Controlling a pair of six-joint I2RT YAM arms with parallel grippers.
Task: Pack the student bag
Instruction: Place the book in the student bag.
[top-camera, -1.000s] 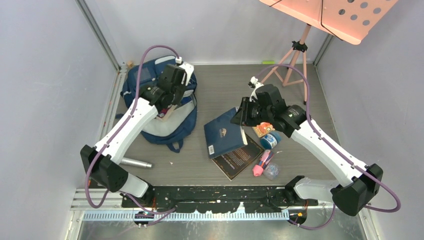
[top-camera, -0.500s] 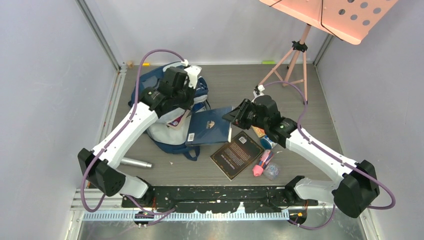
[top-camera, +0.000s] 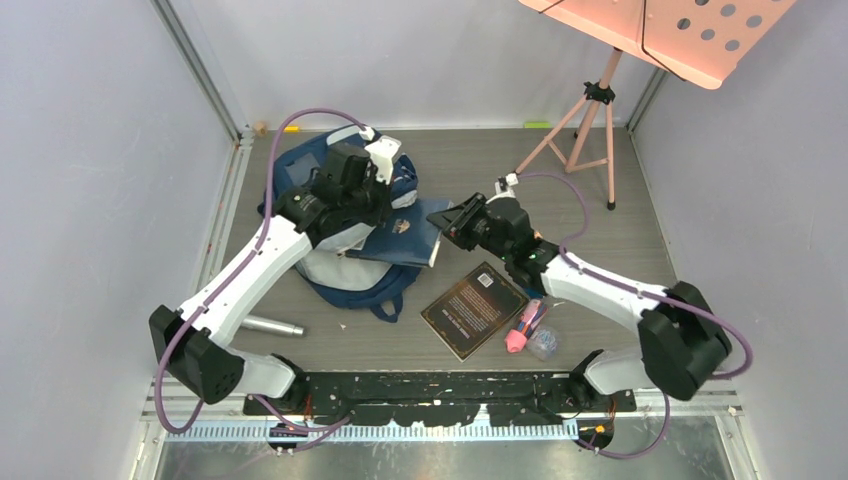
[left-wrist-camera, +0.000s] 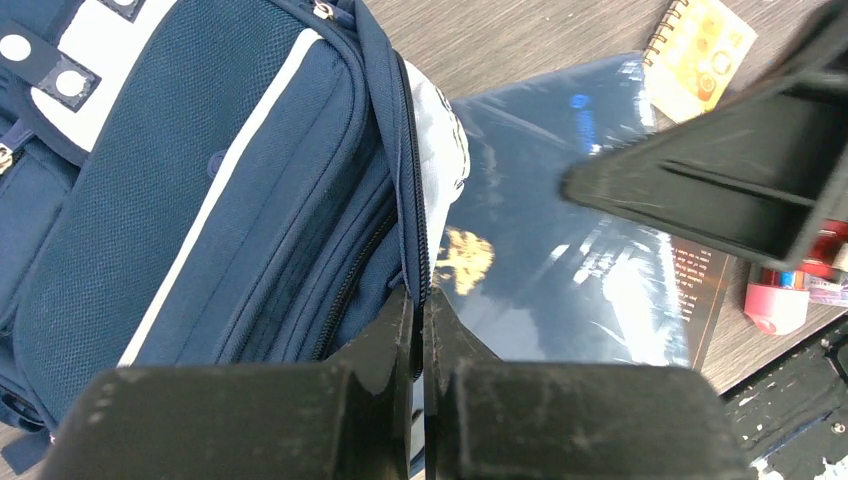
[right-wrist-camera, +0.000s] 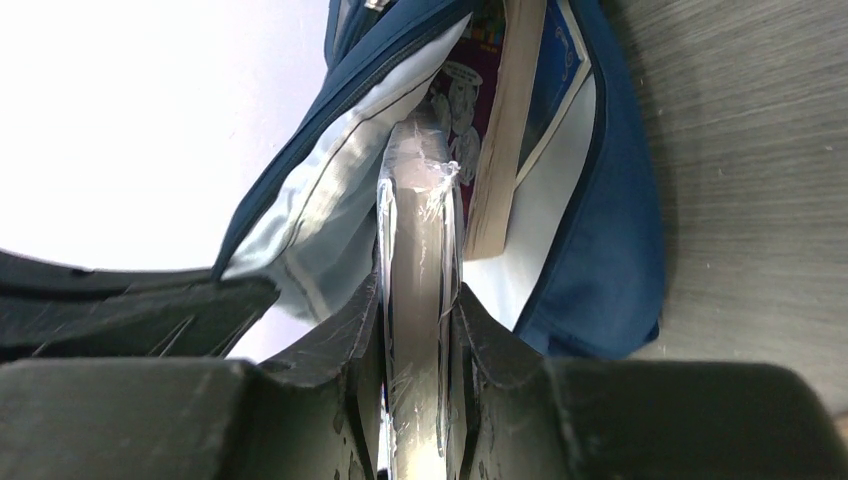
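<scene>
Blue book (top-camera: 405, 240) now entering gaping navy student bag (left-wrist-camera: 200, 200); right tool (right-wrist-camera: 418, 300) pinching it, left tool (left-wrist-camera: 420, 310) pinching rim.

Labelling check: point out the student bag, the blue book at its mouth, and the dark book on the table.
student bag (left-wrist-camera: 180, 230): left wrist view, navy mesh front panel.
blue book (top-camera: 412, 242): top view, middle of cover.
dark book (top-camera: 475, 310): top view, middle of cover.
</scene>
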